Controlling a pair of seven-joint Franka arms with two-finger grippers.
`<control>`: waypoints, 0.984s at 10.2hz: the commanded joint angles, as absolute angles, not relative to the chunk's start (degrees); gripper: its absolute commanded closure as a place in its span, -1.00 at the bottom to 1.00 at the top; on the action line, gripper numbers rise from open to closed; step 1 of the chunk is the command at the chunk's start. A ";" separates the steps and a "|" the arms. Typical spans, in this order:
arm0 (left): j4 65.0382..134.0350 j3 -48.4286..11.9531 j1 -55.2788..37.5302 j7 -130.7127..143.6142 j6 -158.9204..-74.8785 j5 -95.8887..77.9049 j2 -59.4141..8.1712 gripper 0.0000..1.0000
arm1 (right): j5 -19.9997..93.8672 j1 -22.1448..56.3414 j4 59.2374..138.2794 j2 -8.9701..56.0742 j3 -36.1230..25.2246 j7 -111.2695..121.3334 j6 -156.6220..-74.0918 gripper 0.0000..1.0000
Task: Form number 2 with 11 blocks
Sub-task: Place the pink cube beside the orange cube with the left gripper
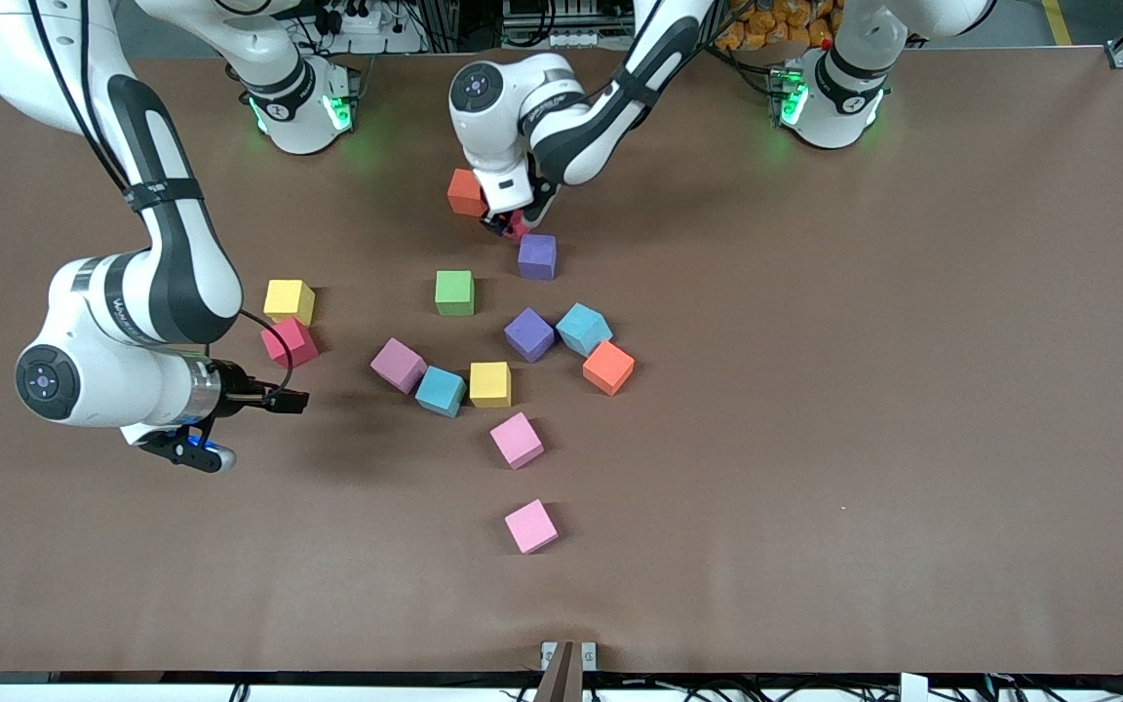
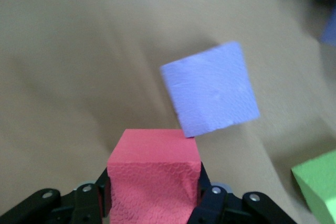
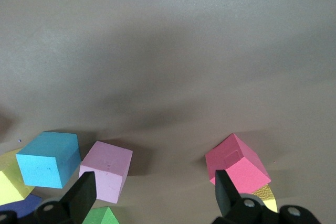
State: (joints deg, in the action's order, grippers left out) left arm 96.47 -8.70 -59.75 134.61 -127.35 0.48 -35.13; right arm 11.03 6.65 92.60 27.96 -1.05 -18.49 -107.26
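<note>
- Red foam was the story here: the left gripper (image 2: 154,203) had its jaws closing on a red block (image 2: 155,179), one jaw beside each side face, down at the brown bench (image 1: 815,439).
- That block's upper corner touched, or all but touched, a purple block (image 2: 210,90); from the front the pair sat close together, with an orange block (image 1: 465,191) just beside the gripper, toward the arms' bases.
- The right gripper (image 3: 155,195) waited in the air over bare bench near the right arm's end, jaws spread wide and holding nothing.
- Close to it on the bench lay a yellow block (image 1: 290,300) touching a second red block (image 1: 290,342).
- No digit stood yet: the cubes lay loose mid-bench.
- A green block (image 1: 454,292) sat alone; nearer the front camera, a mauve-pink block (image 1: 398,366), a light blue block (image 1: 441,391) and a second yellow block (image 1: 490,384) ran in a touching row.
- Beside them, another purple block (image 1: 529,334), another light blue block (image 1: 584,329) and another orange block (image 1: 608,368) clustered together.
- Two brighter pink cubes (image 1: 517,441) lay nearest the front camera, apart from each other.
</note>
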 commanded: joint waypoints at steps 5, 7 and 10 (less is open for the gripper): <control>100.11 -10.90 -60.12 147.30 -136.04 -0.97 -35.07 0.90 | 11.69 7.56 92.99 27.77 -1.14 -19.78 -107.67 -1.00; 100.02 -11.07 -60.12 148.26 -138.06 -0.97 -36.38 0.92 | 11.69 7.47 92.99 27.77 -1.14 -19.78 -107.58 -1.00; 100.20 -11.16 -61.34 150.98 -138.78 -0.97 -37.27 0.95 | 11.69 7.56 92.90 27.77 -1.14 -19.78 -107.58 -1.00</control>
